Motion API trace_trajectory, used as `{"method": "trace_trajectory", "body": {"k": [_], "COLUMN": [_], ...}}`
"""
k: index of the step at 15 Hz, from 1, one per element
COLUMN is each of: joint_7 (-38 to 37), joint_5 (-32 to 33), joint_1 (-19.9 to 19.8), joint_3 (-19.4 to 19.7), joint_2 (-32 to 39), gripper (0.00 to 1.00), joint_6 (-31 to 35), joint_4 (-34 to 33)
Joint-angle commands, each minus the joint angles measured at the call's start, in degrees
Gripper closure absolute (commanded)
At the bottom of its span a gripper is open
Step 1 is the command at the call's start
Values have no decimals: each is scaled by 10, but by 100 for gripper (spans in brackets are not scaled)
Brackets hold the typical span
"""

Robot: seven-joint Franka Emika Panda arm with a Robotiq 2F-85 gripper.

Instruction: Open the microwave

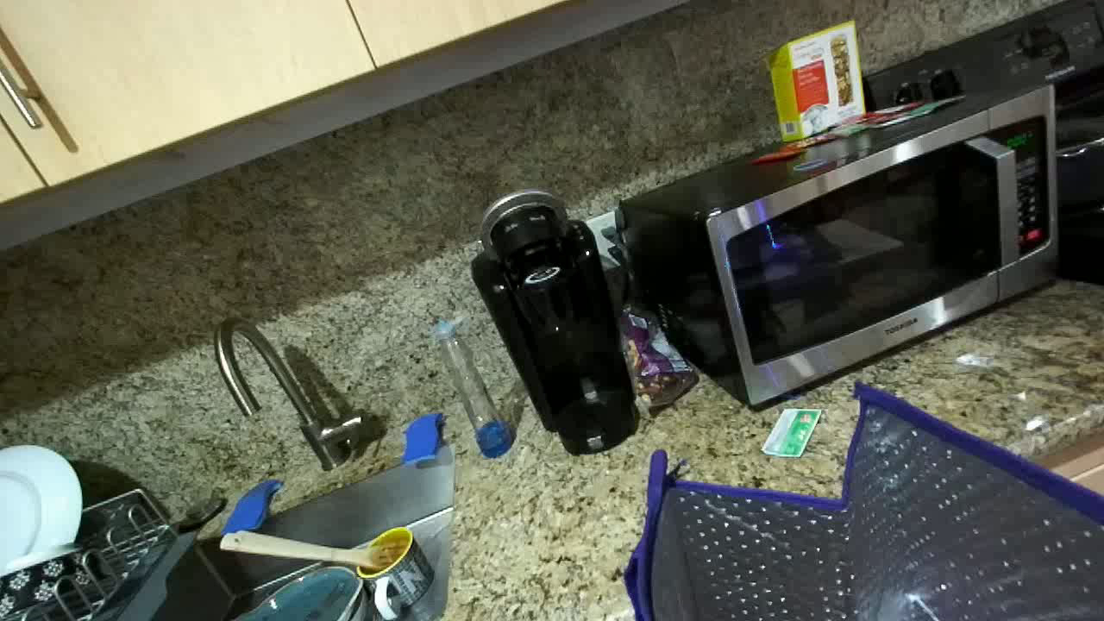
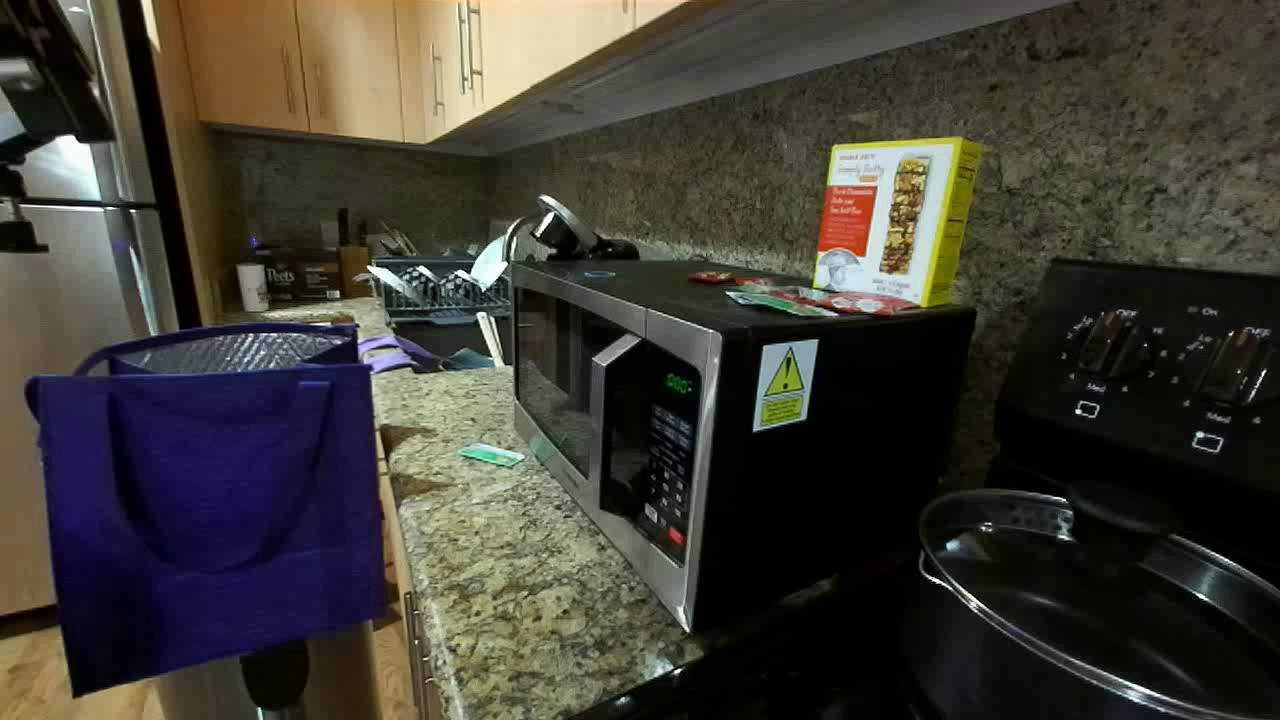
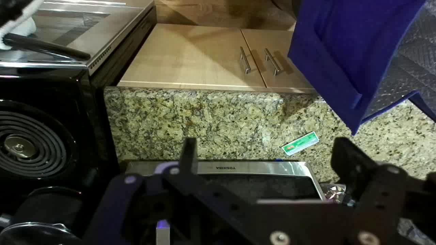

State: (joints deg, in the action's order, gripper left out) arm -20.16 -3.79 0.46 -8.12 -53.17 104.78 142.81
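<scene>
The microwave is a steel box with a dark window, seen in both exterior views (image 1: 862,250) (image 2: 850,430). Its door is shut. The upright steel handle (image 1: 1002,203) (image 2: 603,420) is beside the black control strip. In the wrist view the microwave (image 3: 252,185) appears with its label upside down, partly hidden behind the gripper. My gripper (image 3: 265,144) is open and empty, fingers wide apart, above the microwave's front in that view; I cannot tell the distance. The fingers do not show in the first exterior view; in the second they show at the upper left edge.
A purple insulated bag (image 2: 215,480) (image 3: 340,54) stands in front of the counter. A coffee maker (image 1: 552,328) is beside the microwave. A yellow snack box (image 2: 890,220) and packets lie on top. A green card (image 3: 300,143) lies on the counter. A pot (image 2: 1090,600) is on the stove.
</scene>
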Motion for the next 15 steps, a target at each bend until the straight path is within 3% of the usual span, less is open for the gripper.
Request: {"method": "trace_trajectory", "body": {"k": [1,3,7,15], "joint_7": [5,15,32,45], "joint_5": [-5,-4,1,22], "joint_1": [-7,-6,-21,-47], "joint_3": [-4,2,27,54], "joint_2": [0,5,52,264], "gripper": [0,0,0,0], "joint_6": [-1,5,79,137], "joint_4": [-1,-5,-30,-153]}}
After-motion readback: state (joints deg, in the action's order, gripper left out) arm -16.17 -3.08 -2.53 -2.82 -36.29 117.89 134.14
